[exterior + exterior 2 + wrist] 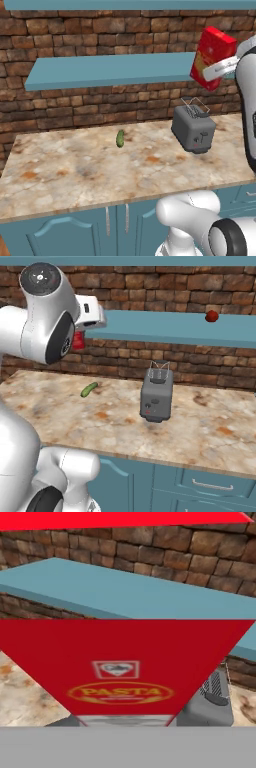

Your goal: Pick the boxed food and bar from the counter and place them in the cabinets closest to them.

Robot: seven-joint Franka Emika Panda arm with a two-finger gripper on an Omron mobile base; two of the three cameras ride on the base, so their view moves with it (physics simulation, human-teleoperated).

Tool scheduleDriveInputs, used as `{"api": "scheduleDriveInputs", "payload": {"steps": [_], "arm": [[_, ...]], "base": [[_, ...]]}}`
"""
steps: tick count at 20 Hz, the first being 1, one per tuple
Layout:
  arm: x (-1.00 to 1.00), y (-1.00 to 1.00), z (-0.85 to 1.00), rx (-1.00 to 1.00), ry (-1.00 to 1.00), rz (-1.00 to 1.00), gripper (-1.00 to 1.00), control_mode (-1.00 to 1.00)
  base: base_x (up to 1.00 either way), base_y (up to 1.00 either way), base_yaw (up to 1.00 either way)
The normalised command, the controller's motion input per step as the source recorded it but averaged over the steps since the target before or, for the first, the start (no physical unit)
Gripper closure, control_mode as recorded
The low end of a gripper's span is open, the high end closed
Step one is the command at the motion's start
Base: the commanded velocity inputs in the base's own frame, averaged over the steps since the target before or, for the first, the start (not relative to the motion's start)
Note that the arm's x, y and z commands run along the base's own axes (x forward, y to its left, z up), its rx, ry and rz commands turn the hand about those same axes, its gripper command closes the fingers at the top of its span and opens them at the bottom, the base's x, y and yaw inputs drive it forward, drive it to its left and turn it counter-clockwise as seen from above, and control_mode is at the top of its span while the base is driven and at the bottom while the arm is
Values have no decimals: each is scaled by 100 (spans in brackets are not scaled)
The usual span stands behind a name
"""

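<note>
My gripper (pixel 220 67) is shut on the boxed food (pixel 212 57), a red carton held tilted in the air above the toaster, level with the front edge of the lower teal shelf, one of the cabinets (pixel 110 70). From the right base camera, a red corner of the carton (pixel 77 341) peeks from behind the arm. Seen from the hand, the carton's red face (pixel 125 662) with a "PASTA" label sits close up, and the shelf slab (pixel 125 592) lies behind it. The bar is out of view. Below lies the marbled counter (pixel 75 167).
A grey toaster (pixel 194 129) stands on the counter under the carton. A small green pickle (pixel 120 138) lies near the wall. A red round fruit (pixel 212 316) rests on the shelf's right part. A second teal shelf (pixel 125 4) runs higher up.
</note>
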Motion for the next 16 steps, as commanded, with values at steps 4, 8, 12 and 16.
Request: {"api": "scheduleDriveInputs", "payload": {"steps": [4,8,12,16], "arm": [[29,0,0,0,2,-6,100,-100],[17,-2,0,0,0,-11,100,-100],[5,-7,0,3,0,-13,100,-100],[0,-4,0,3,0,-9,100,-100]], "base": [[0,0,0],[0,0,0],[0,0,0],[0,0,0]]}}
